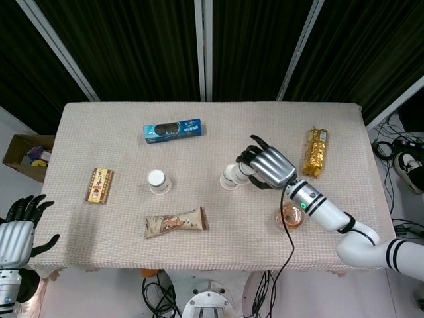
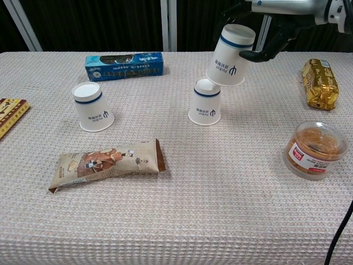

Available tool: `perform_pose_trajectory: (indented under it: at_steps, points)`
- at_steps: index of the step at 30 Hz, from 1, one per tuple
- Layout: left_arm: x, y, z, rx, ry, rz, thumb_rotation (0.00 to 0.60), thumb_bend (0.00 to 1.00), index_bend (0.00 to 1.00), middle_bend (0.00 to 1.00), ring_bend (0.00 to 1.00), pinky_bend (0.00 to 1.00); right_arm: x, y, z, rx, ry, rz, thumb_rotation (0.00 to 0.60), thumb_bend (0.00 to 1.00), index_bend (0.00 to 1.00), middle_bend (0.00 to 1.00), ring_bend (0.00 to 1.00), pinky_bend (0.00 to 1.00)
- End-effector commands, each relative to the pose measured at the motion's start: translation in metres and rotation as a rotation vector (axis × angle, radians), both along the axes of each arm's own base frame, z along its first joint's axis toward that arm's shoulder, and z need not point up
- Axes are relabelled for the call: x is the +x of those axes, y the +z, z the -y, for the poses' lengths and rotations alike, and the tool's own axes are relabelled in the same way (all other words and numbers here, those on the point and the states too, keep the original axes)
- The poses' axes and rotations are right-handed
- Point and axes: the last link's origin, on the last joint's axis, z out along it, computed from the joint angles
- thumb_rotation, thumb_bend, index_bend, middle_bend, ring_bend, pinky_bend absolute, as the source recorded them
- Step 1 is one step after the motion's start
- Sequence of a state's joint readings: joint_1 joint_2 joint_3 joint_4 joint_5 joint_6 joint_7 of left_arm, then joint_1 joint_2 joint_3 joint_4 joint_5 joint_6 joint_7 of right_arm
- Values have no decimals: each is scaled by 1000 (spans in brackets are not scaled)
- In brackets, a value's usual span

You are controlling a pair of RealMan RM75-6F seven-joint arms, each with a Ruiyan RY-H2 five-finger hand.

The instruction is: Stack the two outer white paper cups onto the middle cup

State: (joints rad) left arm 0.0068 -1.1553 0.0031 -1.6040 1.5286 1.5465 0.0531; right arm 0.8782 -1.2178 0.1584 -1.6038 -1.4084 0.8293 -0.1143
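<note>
My right hand (image 1: 268, 167) (image 2: 268, 30) holds an upside-down white paper cup (image 2: 227, 55) tilted in the air, its lower rim just above and to the right of the middle cup (image 2: 205, 102) (image 1: 230, 176). The middle cup stands upside down on the cloth. The left outer cup (image 2: 92, 106) (image 1: 158, 181) stands upside down further left, untouched. My left hand (image 1: 18, 232) hangs off the table's front left corner with fingers spread, holding nothing.
A blue biscuit box (image 1: 173, 130) lies at the back left, a snack bar (image 2: 106, 164) in front of the cups, a gold packet (image 2: 319, 83) and a round tub (image 2: 315, 150) on the right, and a flat brown packet (image 1: 99, 185) on the left.
</note>
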Motion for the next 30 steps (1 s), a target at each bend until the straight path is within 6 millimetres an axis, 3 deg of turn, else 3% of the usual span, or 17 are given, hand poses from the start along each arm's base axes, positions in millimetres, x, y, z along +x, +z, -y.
perform_pose_trajectory:
  at_steps: [1,15,20,22,24,27,30]
  points:
    - [0,0,0,0,1,2,600,199,228,124,76,103,4,-11,4,-2,17,-27,600,434,413,371,177,62]
    - [-4,0,1,-1,16,3,600,199,228,124,76,104,21,-42,18,11,51,-88,600,409,374,333,160,63]
    - [-4,1,-2,3,10,3,600,199,228,124,75,104,16,-54,21,27,32,-130,600,376,232,266,81,37]
    - [-2,3,-6,4,-7,-1,600,199,228,124,76,104,10,-59,21,42,8,-162,600,314,78,165,17,5]
    - [2,5,-13,5,-34,-17,600,198,228,124,76,104,1,-66,20,57,-12,-212,600,226,5,64,0,0]
    - [10,6,-27,-13,-77,-30,600,198,228,124,76,103,-9,-72,14,70,-40,-240,600,113,0,0,0,0]
    - [22,5,-45,-52,-124,-13,600,198,228,124,76,103,-16,-66,8,62,-69,-217,600,105,0,0,0,0]
